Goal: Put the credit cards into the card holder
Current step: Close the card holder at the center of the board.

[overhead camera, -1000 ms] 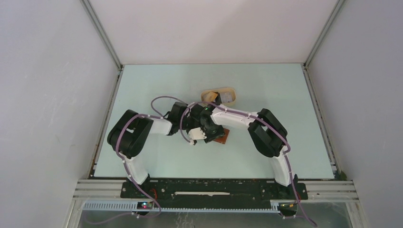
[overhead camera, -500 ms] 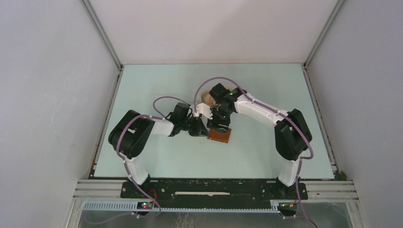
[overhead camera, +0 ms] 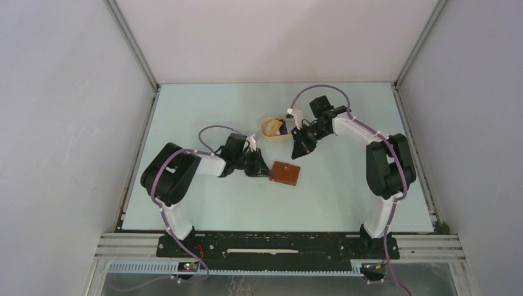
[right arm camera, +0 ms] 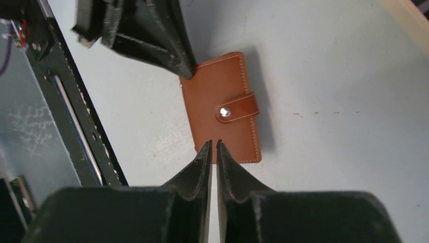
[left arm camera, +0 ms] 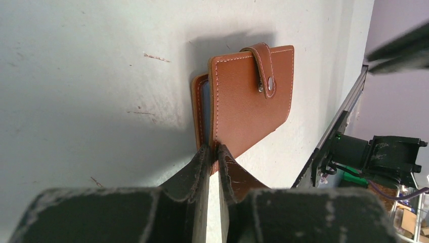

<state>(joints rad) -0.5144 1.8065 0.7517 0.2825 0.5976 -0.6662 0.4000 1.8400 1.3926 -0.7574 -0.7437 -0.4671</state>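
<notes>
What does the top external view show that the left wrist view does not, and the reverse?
Only the top external view shows the tan oval tray beyond the card holder. Only the left wrist view shows the front cover slightly lifted. Both show the left fingers at the card holder's edge.

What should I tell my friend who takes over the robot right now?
Left tool: shut on a corner of the card holder, which lies closed on the table.
Right tool: shut, empty, up in the air near the tan tray.
Done: cannot tell; something bluish shows between the holder's flaps.
Left: check the tray, half hidden by the right arm, for credit cards; open the holder and slip them in.
</notes>
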